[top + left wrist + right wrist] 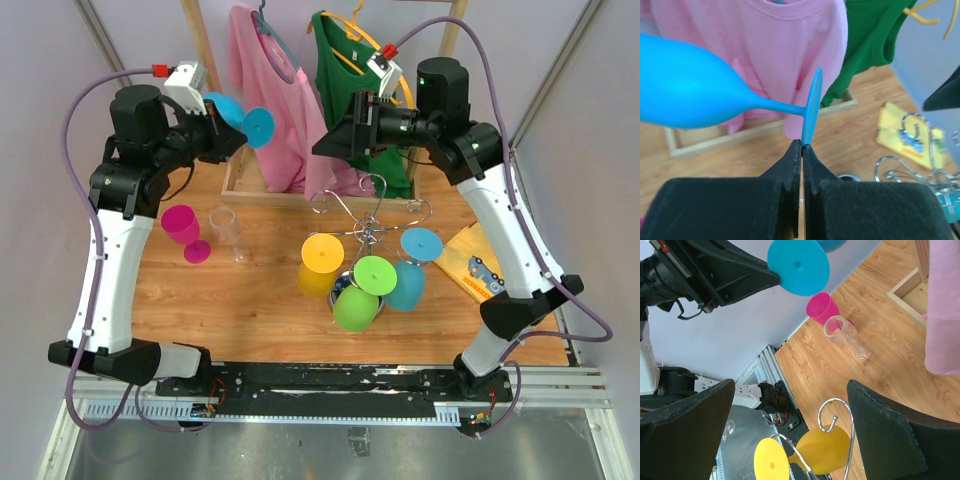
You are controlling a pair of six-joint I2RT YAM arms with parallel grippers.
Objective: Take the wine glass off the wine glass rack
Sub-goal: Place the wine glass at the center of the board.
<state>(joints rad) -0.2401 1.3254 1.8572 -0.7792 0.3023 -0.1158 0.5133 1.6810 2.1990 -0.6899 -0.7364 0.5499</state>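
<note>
My left gripper (243,136) is shut on the rim of a blue wine glass's foot (810,107). That blue wine glass (228,106) is held in the air at the back left, lying sideways, away from the rack. The chrome wine glass rack (372,215) stands mid-table, and a yellow glass (320,265), a green glass (358,296) and a teal glass (410,272) hang from it upside down. My right gripper (322,143) hovers open above the rack's rear. In the right wrist view, a curled rack arm (840,412) and the yellow glass (822,450) lie below the right gripper (790,390), untouched.
A magenta glass (183,228) and a clear glass (229,232) rest on the wooden table at the left. Behind the rack, a pink shirt (275,95) and a green shirt (345,70) hang from a wooden rail with a frame base (235,185). A yellow cloth (478,265) lies at the right.
</note>
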